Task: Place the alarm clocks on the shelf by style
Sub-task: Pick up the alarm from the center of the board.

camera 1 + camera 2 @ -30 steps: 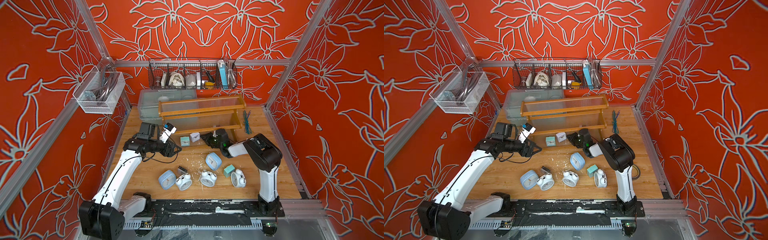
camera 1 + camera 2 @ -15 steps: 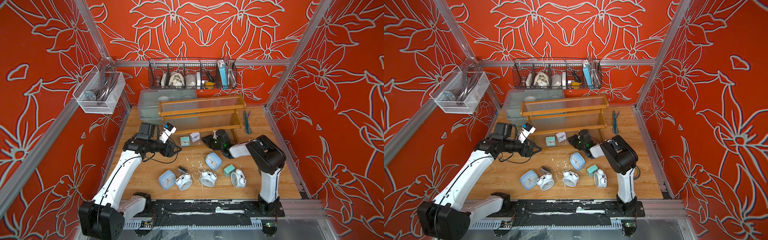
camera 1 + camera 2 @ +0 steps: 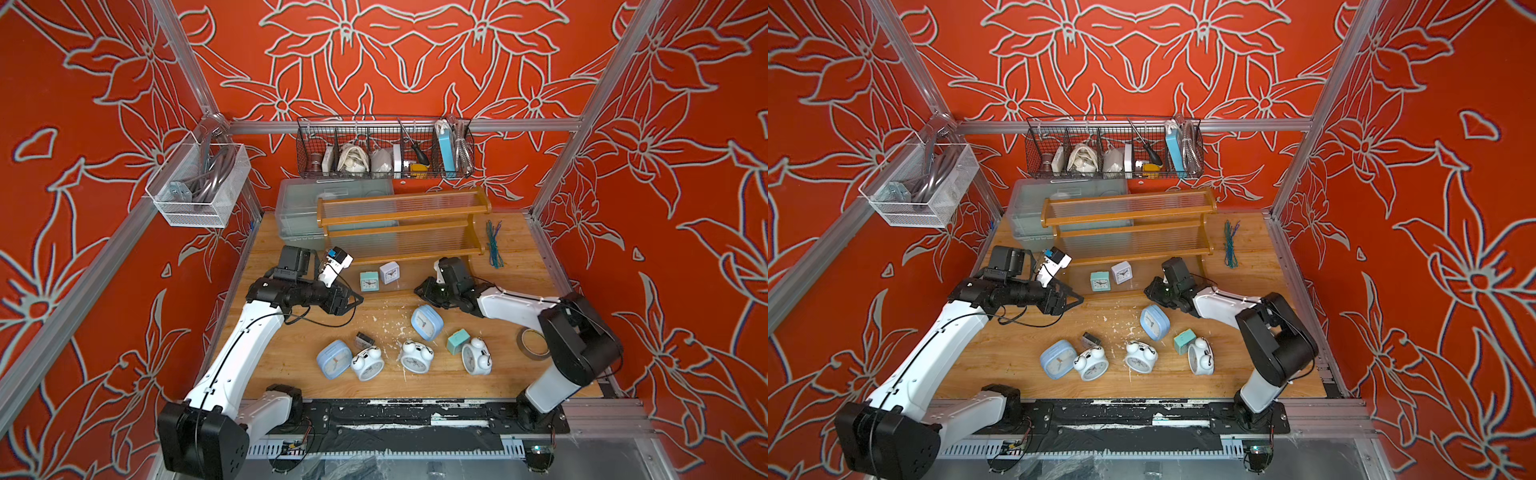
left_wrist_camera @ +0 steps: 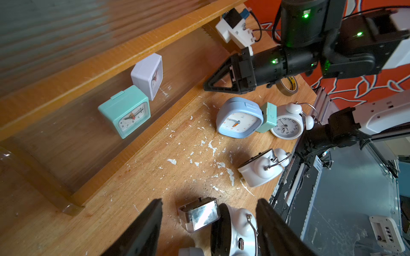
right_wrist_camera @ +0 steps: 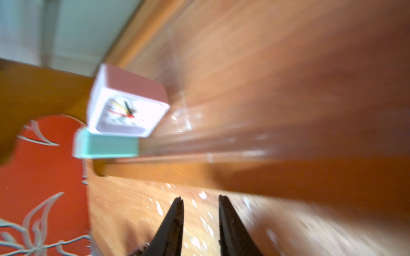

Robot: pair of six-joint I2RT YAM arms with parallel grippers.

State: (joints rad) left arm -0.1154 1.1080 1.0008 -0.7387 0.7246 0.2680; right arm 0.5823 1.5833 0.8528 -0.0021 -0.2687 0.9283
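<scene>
I can read only dial numerals; print on the tape roll (image 4: 289, 85) is illegible. The shelf (image 3: 399, 226) holds two on its lowest tier: teal cube clock (image 3: 368, 281) beside whitish cube clock (image 3: 389, 272). On the bench (image 3: 291, 361) sit three twin-bell clocks (image 3: 416, 356), two blue clocks (image 3: 427, 323), another teal cube (image 3: 458, 341) and one dark cube (image 3: 364, 339). My left end effector (image 3: 352, 297) gapes empty; the right end effector (image 5: 200, 200) is barely parted, empty.

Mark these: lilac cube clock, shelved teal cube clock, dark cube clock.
lilac cube clock (image 3: 389, 273): in a top view, on its dial face.
shelved teal cube clock (image 3: 1099, 283): in a top view, on its dial face.
dark cube clock (image 4: 199, 213): left wrist view, on its shiny side.
</scene>
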